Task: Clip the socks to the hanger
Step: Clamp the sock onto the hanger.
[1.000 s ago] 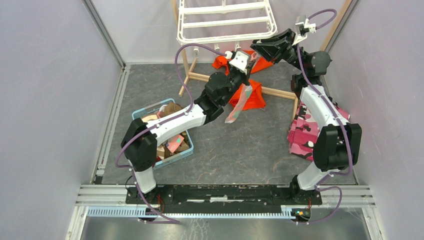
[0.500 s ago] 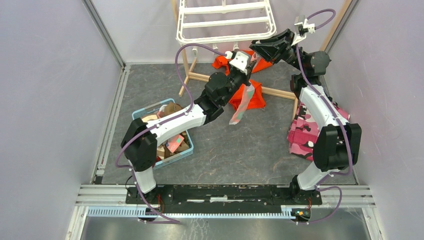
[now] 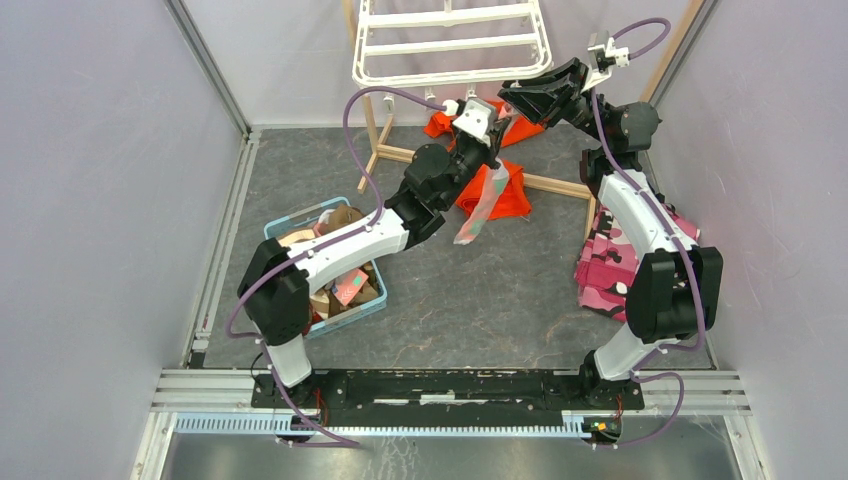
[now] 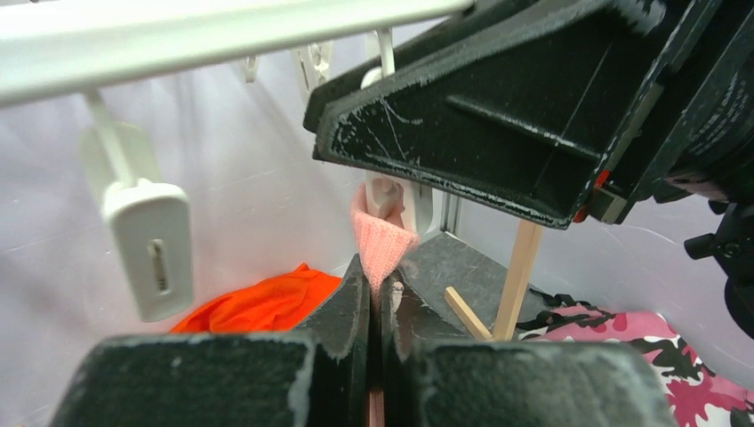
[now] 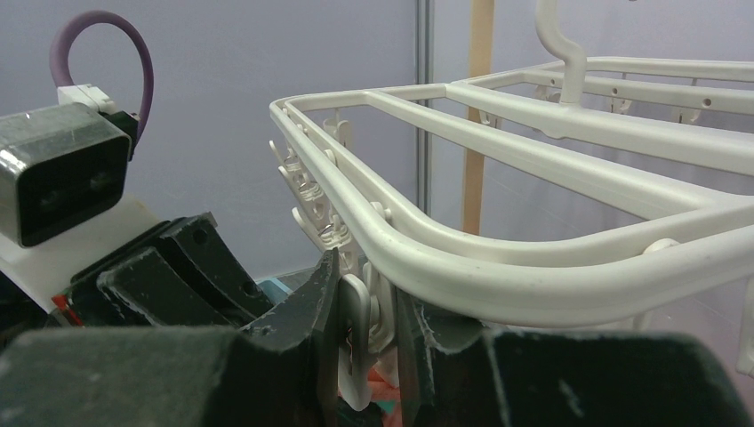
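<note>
The pink knitted sock with teal and white patches (image 3: pixel 478 205) hangs from the left gripper (image 3: pixel 500 113), which is clenched on its cuff. In the left wrist view the pink tip sticks up between the closed fingers. Compared with one second ago, the left arm has moved a little toward twelve o'clock and slightly to the left. So the cuff is now nearer to the front edge of the white plastic rectangular hanger frame (image 5: pixel 498 289).

The right gripper (image 5: pixel 364 307) has not moved. It keeps a small white dangling clip (image 5: pixel 354 347) pinched between its fingers, at about one o'clock of the table. We judge that this squeeze is meant to open the clip (its mouth itself we cannot see) and that the cuff is being brought to it. As far as we can tell, the sock is not yet clipped.

The only container is the light blue plastic basket (image 3: pixel 360 308) at about eight o'clock. In it lie more socks (image 3: pixel 348 288) in a loose pile, brown ones and one pink with teal, partly hidden under the left arm. We see no sock hanging on the frame.
</note>
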Controlling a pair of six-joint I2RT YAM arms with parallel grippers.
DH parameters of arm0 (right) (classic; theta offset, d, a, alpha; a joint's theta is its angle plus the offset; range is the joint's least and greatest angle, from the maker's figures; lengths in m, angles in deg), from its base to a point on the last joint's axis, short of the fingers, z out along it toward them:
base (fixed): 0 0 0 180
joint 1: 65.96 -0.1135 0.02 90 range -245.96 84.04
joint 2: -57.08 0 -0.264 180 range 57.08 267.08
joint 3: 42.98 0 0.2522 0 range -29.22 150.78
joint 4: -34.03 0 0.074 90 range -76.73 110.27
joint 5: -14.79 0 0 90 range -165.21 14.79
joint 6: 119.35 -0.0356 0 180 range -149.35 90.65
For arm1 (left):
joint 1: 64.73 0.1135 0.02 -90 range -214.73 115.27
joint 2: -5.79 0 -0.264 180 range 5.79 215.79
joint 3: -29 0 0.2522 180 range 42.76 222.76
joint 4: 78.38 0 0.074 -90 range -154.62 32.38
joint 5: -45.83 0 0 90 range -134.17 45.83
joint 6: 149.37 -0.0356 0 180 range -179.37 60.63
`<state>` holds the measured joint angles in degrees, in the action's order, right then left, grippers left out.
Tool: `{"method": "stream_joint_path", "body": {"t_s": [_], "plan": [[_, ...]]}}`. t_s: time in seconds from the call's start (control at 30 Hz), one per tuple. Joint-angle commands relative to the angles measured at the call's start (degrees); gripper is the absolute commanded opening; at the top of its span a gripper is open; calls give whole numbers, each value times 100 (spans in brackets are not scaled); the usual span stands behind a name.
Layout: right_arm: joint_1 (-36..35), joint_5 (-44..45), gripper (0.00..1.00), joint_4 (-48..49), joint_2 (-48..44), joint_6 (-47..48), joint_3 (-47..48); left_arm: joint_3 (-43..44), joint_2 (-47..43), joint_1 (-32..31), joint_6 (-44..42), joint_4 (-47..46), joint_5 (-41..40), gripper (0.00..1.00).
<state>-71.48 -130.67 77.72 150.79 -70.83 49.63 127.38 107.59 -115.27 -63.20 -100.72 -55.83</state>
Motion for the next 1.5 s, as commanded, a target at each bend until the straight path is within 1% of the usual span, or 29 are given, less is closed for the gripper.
{"method": "stream_joint_path", "body": {"t_s": [0.0,0.27,0.4,0.5,0.63,0.83,0.93,1.23,1.47], "plan": [[-24,-52,0,29,-117,30,46,-107,-435,18,317,-641,-48,2],[-21,-55,0,21,-115,42,65,-188,-503,23,361,-720,8,2],[-28,-61,0,24,-116,35,79,-222,-510,47,639,-660,89,2],[-22,-70,0,29,-114,35,75,-317,-557,123,979,-695,243,2],[-26,-79,0,38,-114,45,54,-438,-615,311,1738,-840,611,2],[-25,-113,0,71,-85,18,96,-445,-593,527,2595,-1043,1088,2],[-25,-132,0,142,-59,-62,109,-424,-554,574,2737,-1106,1140,2],[-39,-149,0,226,-37,-111,135,-265,-352,673,3285,-1184,1741,2],[-37,-154,0,328,-26,-220,133,-290,-288,767,3750,-1398,1906,2]]}}
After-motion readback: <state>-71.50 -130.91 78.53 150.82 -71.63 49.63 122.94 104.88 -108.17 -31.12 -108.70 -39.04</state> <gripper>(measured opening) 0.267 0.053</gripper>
